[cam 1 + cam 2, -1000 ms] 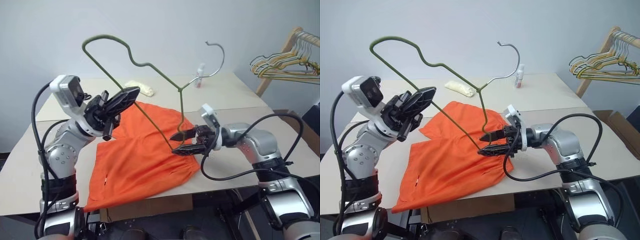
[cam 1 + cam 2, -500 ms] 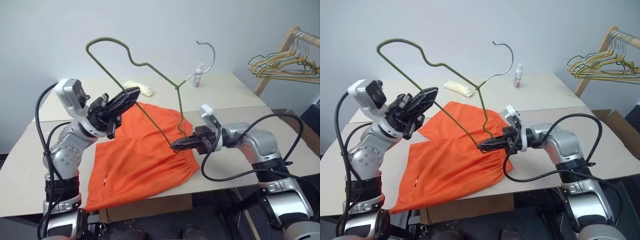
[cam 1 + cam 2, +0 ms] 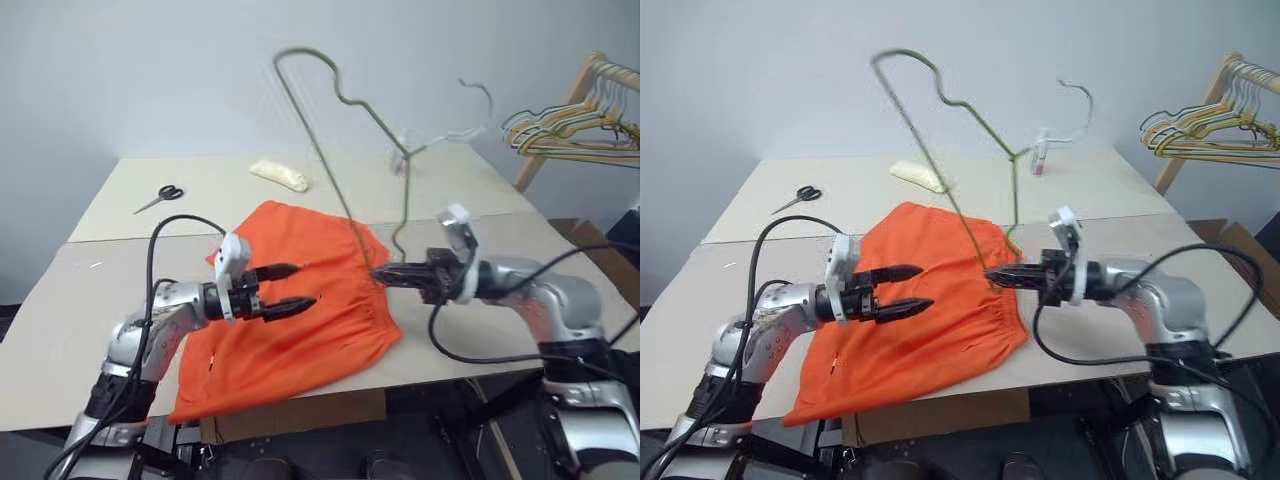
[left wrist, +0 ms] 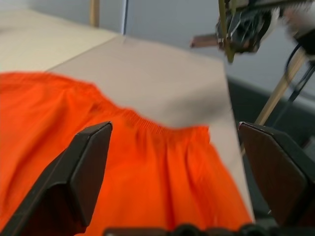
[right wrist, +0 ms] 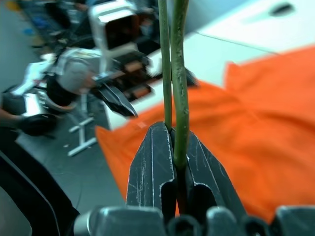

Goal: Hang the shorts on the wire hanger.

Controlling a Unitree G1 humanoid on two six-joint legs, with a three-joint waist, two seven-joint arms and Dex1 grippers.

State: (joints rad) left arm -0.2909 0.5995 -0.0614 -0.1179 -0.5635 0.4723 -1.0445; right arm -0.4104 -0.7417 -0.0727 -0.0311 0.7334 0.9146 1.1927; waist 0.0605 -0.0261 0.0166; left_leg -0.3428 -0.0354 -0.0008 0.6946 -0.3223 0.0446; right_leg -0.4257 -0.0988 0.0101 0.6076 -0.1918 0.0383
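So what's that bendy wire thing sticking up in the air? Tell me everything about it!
That is the hanger, one thin bare wire of a dull olive-grey, metal by the look of it. It has a wavy shoulder line, a long straight side and a small paler hook at the top. It stands tilted in the air above the orange shorts on the table. The right gripper is shut on its lower corner. The left gripper is open and apart from it.

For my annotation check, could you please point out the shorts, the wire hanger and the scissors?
shorts (image 3: 300,340): left eye view, middle of the orange fabric.
wire hanger (image 3: 322,170): left eye view, long straight wire.
scissors (image 3: 160,196): left eye view, near the pivot.
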